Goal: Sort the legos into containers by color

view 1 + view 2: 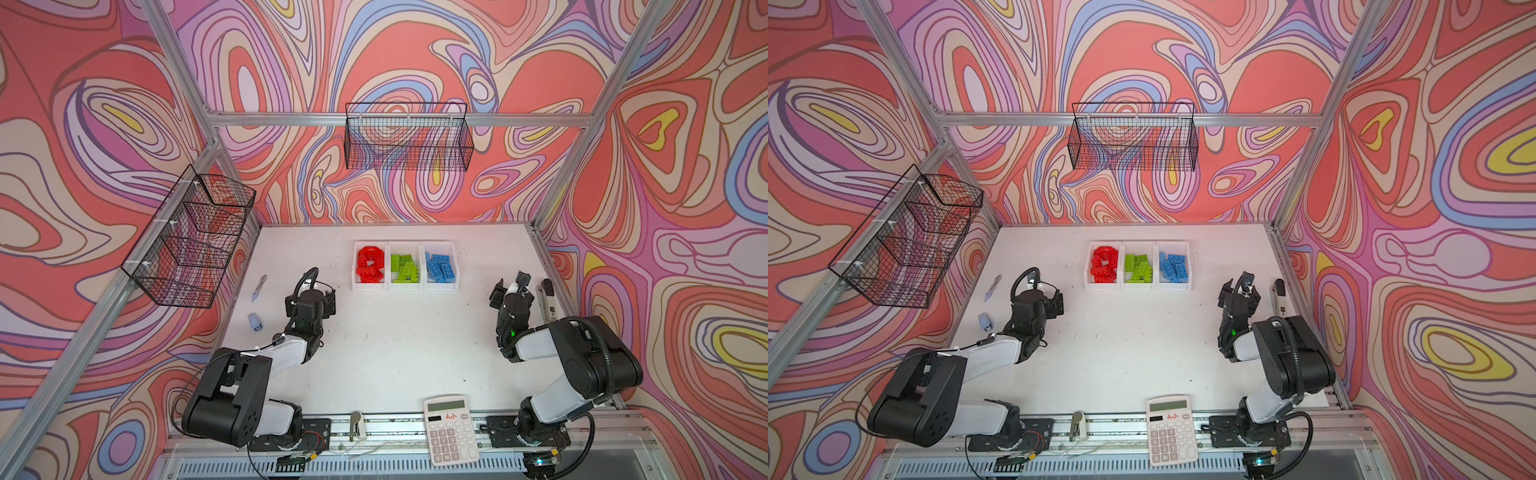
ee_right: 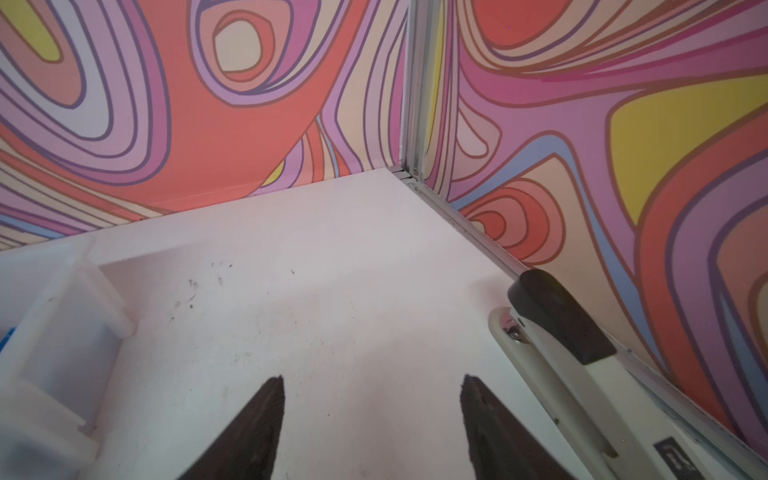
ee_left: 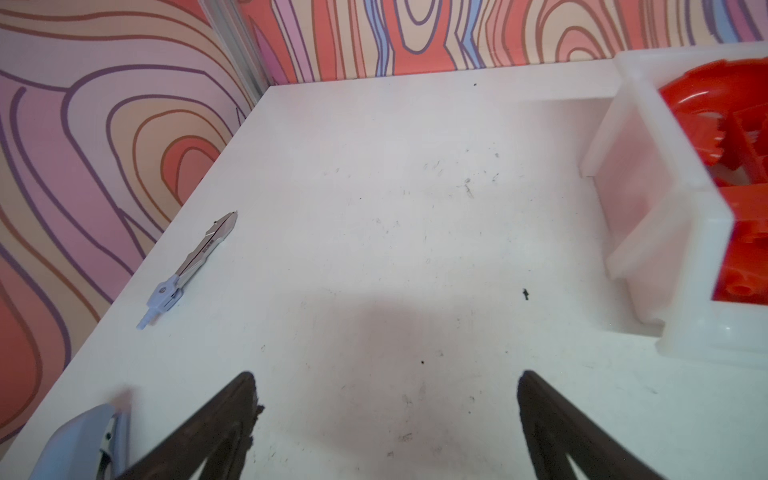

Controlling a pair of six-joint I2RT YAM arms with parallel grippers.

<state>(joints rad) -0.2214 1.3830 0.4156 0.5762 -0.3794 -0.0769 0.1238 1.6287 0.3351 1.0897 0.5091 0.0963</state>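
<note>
Scanning for a brick to chase: none loose anywhere on the tabletop [image 1: 395, 353]. All legos [image 1: 404, 268] down inside the bins [image 1: 405, 287], plain in both top views. Red at the left end of the row, arch piece on top of that heap. Lime green in the middle. Blue at the right end. No stray colour visible in any compartment, though lower layers partly hidden.

Left end effector [image 3: 386, 374]: spread wide, nothing between the fingers, hovering over bare tabletop. Right end effector [image 2: 372, 378]: spread too, somewhat narrower, equally empty, low over bare tabletop just beside the stapler [image 2: 561, 320].

Now the key relation. Row of bins running side to side across the far half, long axis crosswise to both arms. From the left end effector: red end farther out and toward the centre, near, not touching. From the right end effector: blue end farther out and toward the centre, likewise near and apart. Left arm nearer red, right arm nearer blue, green roughly between the two.

Judging by that layout: sorting as good as done, no pick on offer for either side. Only non-task clutter outside the bins: compass and small blue item by the left edge, stapler by the right edge, calculator [image 1: 451, 430] and another small item at the near edge. Best guess for a coming move: pulling back, well clear of the bin walls.
</note>
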